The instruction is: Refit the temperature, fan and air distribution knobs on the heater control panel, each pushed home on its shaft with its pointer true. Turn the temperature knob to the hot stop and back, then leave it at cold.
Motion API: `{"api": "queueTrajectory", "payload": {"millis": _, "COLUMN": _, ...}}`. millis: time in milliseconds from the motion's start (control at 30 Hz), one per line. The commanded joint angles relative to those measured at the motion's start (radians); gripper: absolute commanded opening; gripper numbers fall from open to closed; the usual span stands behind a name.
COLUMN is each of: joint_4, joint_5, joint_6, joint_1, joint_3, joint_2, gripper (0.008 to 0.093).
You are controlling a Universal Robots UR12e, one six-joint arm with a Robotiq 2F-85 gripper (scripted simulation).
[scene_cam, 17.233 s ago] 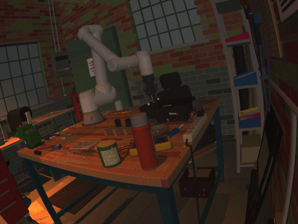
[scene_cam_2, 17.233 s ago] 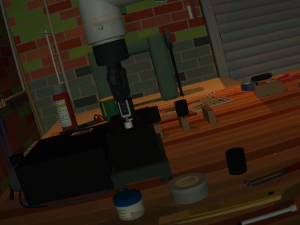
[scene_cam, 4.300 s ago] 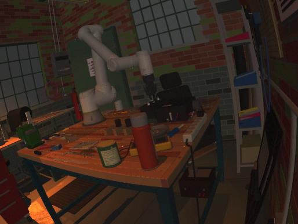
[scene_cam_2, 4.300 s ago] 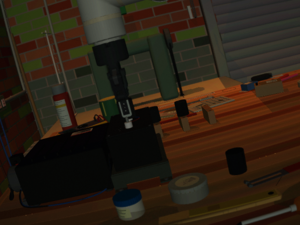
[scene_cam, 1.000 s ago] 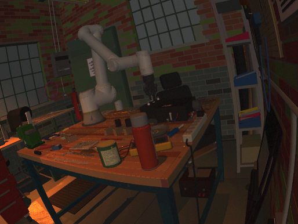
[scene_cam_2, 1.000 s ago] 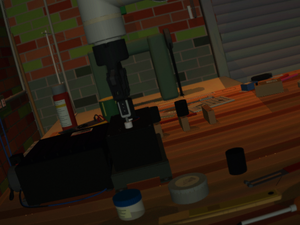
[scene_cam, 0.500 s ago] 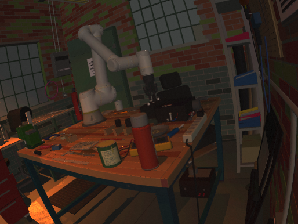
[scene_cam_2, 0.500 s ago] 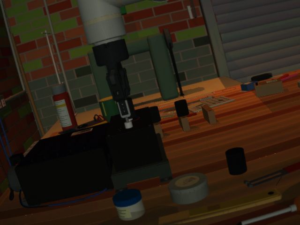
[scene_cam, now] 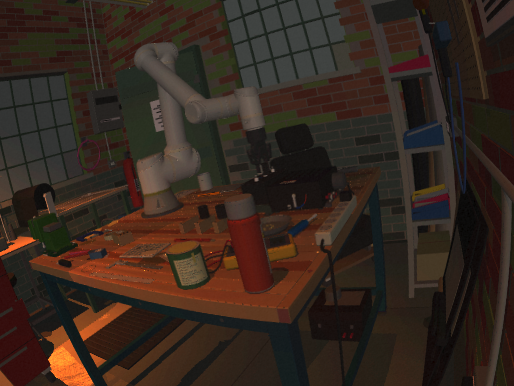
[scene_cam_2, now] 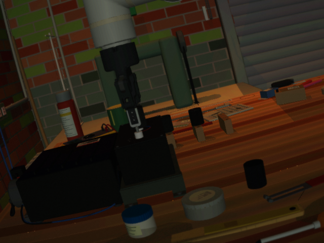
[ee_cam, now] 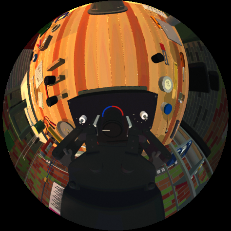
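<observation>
The black heater control panel [ee_cam: 112,109] faces up on its stand near the middle of the bench. A black knob [ee_cam: 111,128] sits on its centre shaft, under the blue and red temperature arc [ee_cam: 112,109], with its white pointer aimed left. Bare white shafts stand to the left [ee_cam: 82,119] and right [ee_cam: 143,115] of it. Two more black knobs [ee_cam: 49,80] [ee_cam: 51,100] rest on wooden stands to the left of the panel. A black cylinder [ee_cam: 157,58] stands loose on the bench to the right. My gripper [ee_cam: 112,125] is straight above the centre knob, straddling it, and is open and holds nothing.
Behind the panel the striped bench top runs to my arm's base [scene_cam: 159,200]. A large black case [scene_cam_2: 65,177] lies next to the panel. A tape roll [scene_cam_2: 203,202] and a blue-lidded jar [scene_cam_2: 138,221] sit by the panel's front. A red flask [scene_cam: 249,244] and green tin [scene_cam: 188,264] stand near the bench edge.
</observation>
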Motion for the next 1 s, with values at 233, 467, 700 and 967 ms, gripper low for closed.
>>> {"api": "queueTrajectory", "payload": {"millis": 233, "joint_4": 0.0, "joint_5": 0.0, "joint_6": 0.0, "joint_1": 0.0, "joint_3": -0.001, "joint_2": 0.0, "gripper": 0.056}}
{"api": "queueTrajectory", "payload": {"millis": 467, "joint_4": 0.0, "joint_5": 0.0, "joint_6": 0.0, "joint_1": 0.0, "joint_3": -0.001, "joint_2": 0.0, "gripper": 0.056}}
{"api": "queueTrajectory", "payload": {"millis": 700, "joint_4": 0.0, "joint_5": 0.0, "joint_6": 0.0, "joint_1": 0.0, "joint_3": -0.001, "joint_2": 0.0, "gripper": 0.0505}}
{"api": "queueTrajectory", "payload": {"millis": 967, "joint_4": 0.0, "joint_5": 0.0, "joint_6": 0.0, "joint_1": 0.0, "joint_3": -0.001, "joint_2": 0.0, "gripper": 0.0345}}
